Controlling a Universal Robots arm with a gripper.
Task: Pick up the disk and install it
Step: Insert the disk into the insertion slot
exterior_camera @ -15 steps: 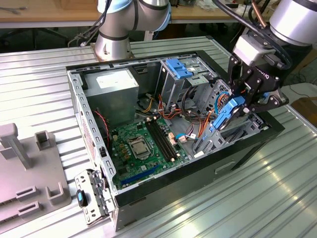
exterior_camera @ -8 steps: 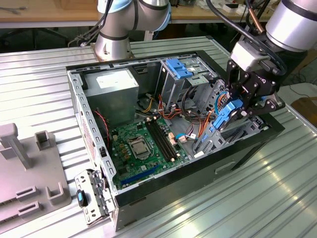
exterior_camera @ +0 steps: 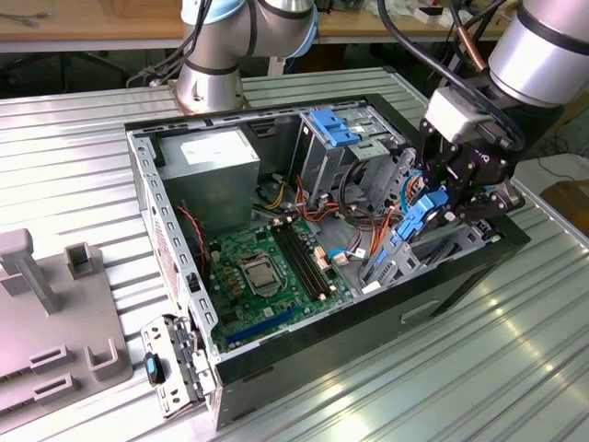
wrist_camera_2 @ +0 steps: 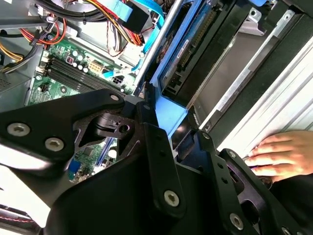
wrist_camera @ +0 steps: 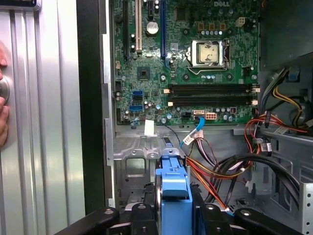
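In the exterior view, the disk (exterior_camera: 416, 219), a dark drive framed in bright blue rails, hangs tilted over the front right corner of the open computer case (exterior_camera: 175, 267). My gripper (exterior_camera: 434, 204) is shut on it. The first wrist view has the blue caddy end (wrist_camera: 172, 188) clamped between my black fingers (wrist_camera: 211, 218), above the grey metal drive bay (wrist_camera: 129, 164). Seen in the second wrist view, the disk (wrist_camera_2: 183, 54) lies slanted along the case's edge, past my gripper's linkages (wrist_camera_2: 161, 161).
Orange, red and black cables (wrist_camera: 220, 171) run beside the bay. The green motherboard (exterior_camera: 267, 272), power supply (exterior_camera: 216, 166) and a pale blue bracket (exterior_camera: 333, 126) lie inside the case. A person's hand (wrist_camera_2: 283, 154) rests on the ribbed table. Grey fixtures (exterior_camera: 46, 313) stand at the exterior view's left.
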